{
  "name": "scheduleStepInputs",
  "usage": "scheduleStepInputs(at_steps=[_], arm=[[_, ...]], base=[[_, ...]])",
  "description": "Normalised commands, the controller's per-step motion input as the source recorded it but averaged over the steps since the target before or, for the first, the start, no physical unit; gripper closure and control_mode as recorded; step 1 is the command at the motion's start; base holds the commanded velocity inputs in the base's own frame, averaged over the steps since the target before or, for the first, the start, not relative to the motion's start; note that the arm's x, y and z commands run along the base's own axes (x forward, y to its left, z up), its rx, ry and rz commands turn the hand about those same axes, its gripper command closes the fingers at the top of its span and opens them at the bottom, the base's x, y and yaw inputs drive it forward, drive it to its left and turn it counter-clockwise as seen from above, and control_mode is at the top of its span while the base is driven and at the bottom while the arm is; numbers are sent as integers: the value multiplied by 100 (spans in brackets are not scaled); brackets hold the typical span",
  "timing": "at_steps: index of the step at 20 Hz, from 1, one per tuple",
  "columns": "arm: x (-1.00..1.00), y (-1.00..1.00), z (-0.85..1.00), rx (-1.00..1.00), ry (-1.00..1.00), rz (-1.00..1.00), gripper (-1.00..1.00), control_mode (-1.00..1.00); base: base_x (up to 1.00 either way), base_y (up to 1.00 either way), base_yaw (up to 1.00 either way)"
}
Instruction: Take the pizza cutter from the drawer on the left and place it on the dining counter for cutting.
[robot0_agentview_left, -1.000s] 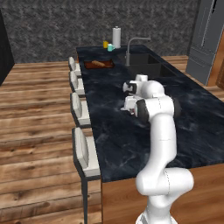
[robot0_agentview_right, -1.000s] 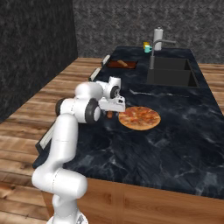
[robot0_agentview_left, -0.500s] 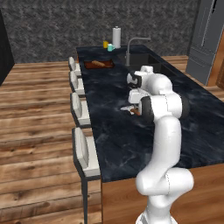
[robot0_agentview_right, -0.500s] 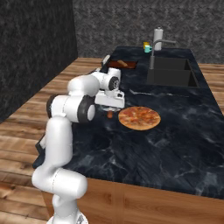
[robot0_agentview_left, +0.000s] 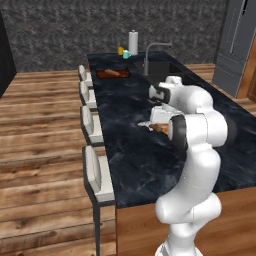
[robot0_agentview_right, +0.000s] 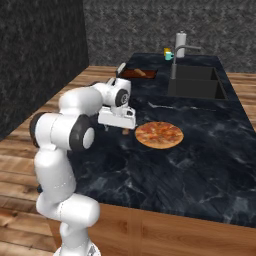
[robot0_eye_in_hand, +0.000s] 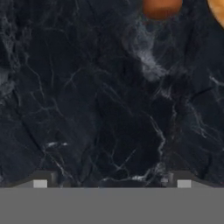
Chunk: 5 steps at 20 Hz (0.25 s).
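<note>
My gripper (robot0_agentview_right: 118, 126) (robot0_agentview_left: 156, 119) hangs low over the dining counter (robot0_agentview_right: 200, 165) (robot0_agentview_left: 130, 160), just left of a round pizza (robot0_agentview_right: 159, 135). It is open: in the hand view its two tips stand far apart with only bare black marble (robot0_eye_in_hand: 109, 109) between them. A small brown piece, seemingly the pizza cutter's handle (robot0_agentview_right: 125, 132) (robot0_eye_in_hand: 162, 6), lies on the counter by the pizza's edge (robot0_eye_in_hand: 218, 8), apart from the fingers. A pale sliver (robot0_agentview_left: 145, 123) beside the hand may be its blade. The drawer is out of view.
At the counter's far end are a sink with steel faucet (robot0_agentview_right: 176, 60) (robot0_agentview_left: 150, 55), a wooden tray with bread (robot0_agentview_right: 137, 73) (robot0_agentview_left: 113, 73) and a paper towel roll (robot0_agentview_left: 133, 40). White-backed stools (robot0_agentview_left: 97, 170) line the left edge. A grey fridge (robot0_agentview_left: 237, 45) stands far right.
The arm has folded back and the hand has drawn up and back towards the robot's base, away from the brown handle. The pizza has not moved.
</note>
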Motion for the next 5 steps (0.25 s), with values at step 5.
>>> scheduleStepInputs(at_steps=[5], arm=[[-100,66,40,-4,-1,0,-100,-100]], base=[[0,0,0]])
